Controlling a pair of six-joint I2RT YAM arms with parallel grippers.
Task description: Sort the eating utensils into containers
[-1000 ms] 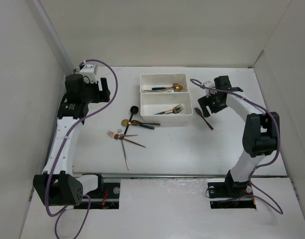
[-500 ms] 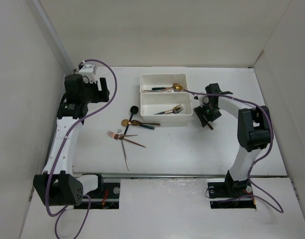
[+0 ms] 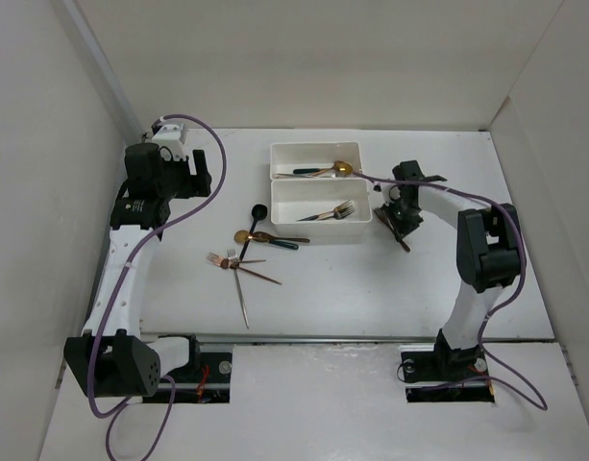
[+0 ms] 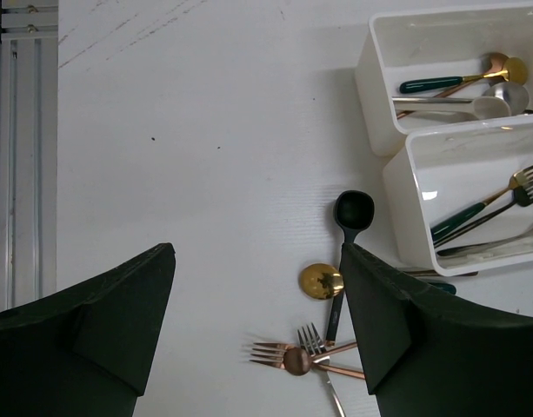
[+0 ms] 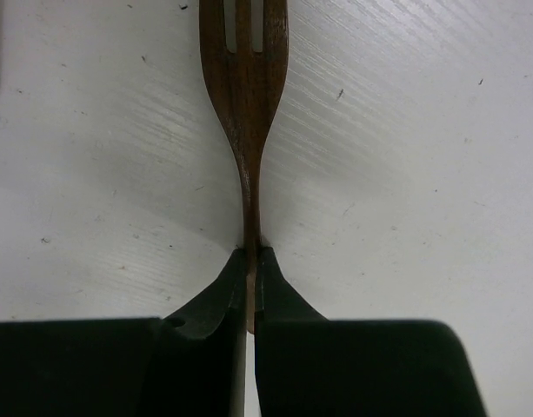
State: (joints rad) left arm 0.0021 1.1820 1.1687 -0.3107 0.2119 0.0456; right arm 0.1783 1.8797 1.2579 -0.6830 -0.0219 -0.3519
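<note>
While lying on the table point(image 3: 371, 288) right of the white trays point(image 3: 294, 204), the copper-rose fork point(image 5: 244, 104) is clamped by its handle in the closed right gripper point(image 5: 250, 261). The left gripper point(image 4: 257, 252) is held wide open, empty.

"How does the left arm point(image 3: 121, 279) stand?"

"It stretches up the left side with the elbow bent. The left claw point(image 4: 256, 261) is raised, its two fingers set wide apart and gripping nothing."

"And the right arm point(image 3: 481, 259)?"

"Folded at the elbow and reaching inward, wrist pointing down. The right claw point(image 5: 250, 261) sits low, fingertips pinched tight on the thin stem of a fork point(image 5: 245, 113)."
</note>
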